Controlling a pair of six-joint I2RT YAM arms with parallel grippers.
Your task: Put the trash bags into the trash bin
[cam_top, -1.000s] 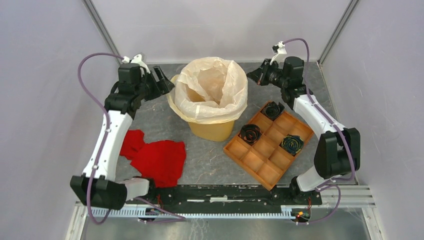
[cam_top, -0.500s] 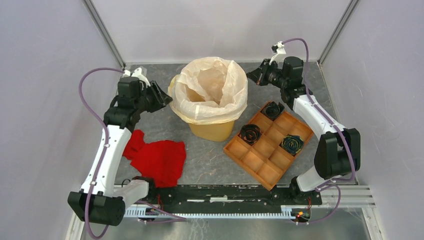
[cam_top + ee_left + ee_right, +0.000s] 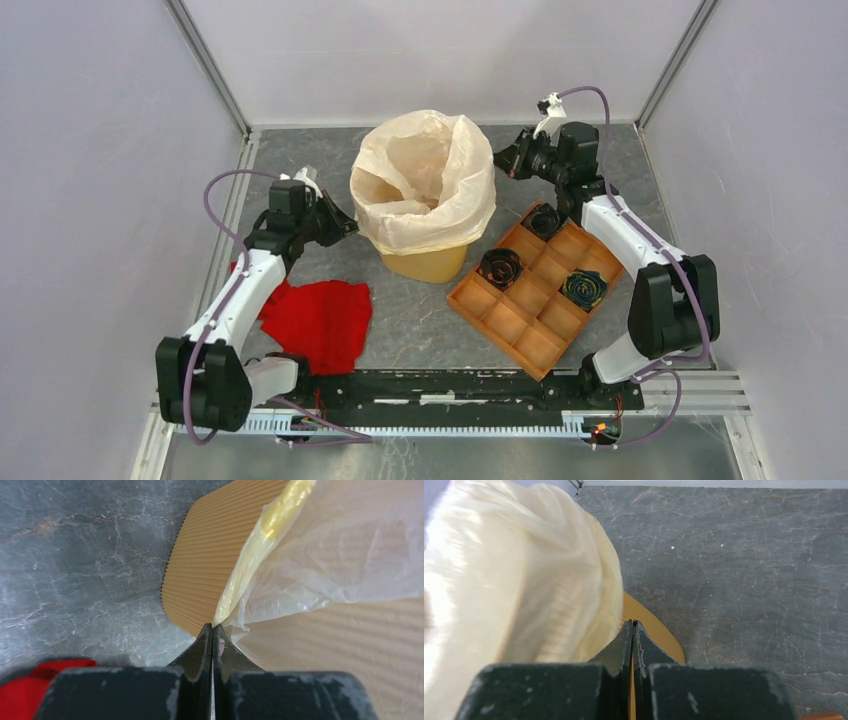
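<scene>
1. The bin (image 3: 425, 262) stands mid-table between both arms.
2. The bag (image 3: 425, 185) sits inside it, film draped over the rim.
3. The left gripper (image 3: 212, 630) pinches the hem, low on the bin's left side.
4. The right gripper (image 3: 632, 627), closed with nothing visible between its fingers, sits just beside the right rim.

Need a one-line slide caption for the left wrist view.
Left gripper shut, pinching the trash bag edge beside the ribbed orange trash bin; red cloth at lower left.
</scene>
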